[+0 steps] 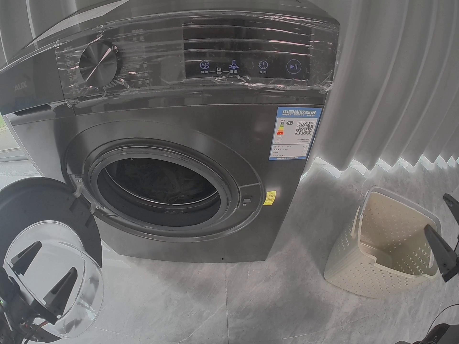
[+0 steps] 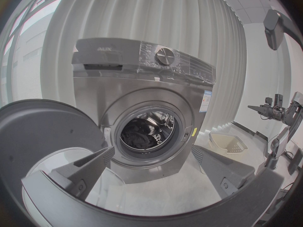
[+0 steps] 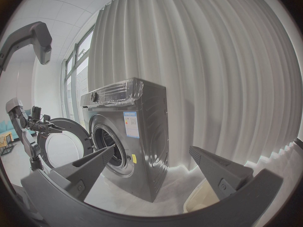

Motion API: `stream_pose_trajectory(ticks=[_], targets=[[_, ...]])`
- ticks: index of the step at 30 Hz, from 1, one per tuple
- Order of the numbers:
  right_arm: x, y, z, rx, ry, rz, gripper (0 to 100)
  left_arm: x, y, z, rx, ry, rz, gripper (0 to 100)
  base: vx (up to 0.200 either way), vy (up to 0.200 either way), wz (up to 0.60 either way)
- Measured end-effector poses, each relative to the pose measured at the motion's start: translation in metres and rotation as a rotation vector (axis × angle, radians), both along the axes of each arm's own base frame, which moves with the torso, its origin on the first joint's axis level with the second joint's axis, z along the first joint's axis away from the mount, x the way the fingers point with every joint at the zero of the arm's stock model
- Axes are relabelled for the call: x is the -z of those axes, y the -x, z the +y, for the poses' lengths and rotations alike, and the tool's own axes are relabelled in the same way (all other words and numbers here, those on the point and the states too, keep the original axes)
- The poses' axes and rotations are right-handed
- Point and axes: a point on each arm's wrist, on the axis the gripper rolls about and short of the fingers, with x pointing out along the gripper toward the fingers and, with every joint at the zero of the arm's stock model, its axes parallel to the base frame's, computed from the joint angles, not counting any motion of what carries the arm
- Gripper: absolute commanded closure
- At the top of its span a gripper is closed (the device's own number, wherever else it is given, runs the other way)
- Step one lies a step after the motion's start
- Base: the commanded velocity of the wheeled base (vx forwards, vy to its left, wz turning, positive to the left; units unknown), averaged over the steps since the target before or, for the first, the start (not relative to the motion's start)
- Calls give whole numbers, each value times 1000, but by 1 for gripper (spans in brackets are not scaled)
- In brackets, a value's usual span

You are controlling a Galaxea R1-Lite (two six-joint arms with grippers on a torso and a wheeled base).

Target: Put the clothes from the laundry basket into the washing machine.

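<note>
Left gripper [image 1: 57, 256] hangs spread beside the open door [image 1: 43, 197]; right gripper [image 1: 436, 211], also spread, hovers over the laundry basket [image 1: 349, 263], which looks empty. Dark clothes [image 2: 139, 134] lie in the washing machine [image 1: 191, 115] drum. Risk: swinging the left arm could strike the door's glass bowl.

The left gripper [image 1: 57, 255] and right gripper [image 1: 435, 211] each have 2 dark grey wedge-shaped fingers [image 2: 91, 164], hatched tips, 1 screw [image 2: 224, 184] per finger; thin cables [image 1: 26, 328] at the wrist.
</note>
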Motion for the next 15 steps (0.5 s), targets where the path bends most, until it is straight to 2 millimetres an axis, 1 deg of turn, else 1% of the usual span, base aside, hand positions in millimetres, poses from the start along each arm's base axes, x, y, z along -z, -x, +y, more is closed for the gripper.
stream_pose_trajectory(ticks=[3,9,15], targets=[[2,13,-4,20,-1,-24,0,2,11,6,-31,13,-34,0,0,0,0],[12,32,-10,49,18,-12,0,6,22,12,-73,20,-62,0,0,0,0],[23,51,-14,100,27,-27,0,17,34,15,-78,6,-42,0,-200,0,0]])
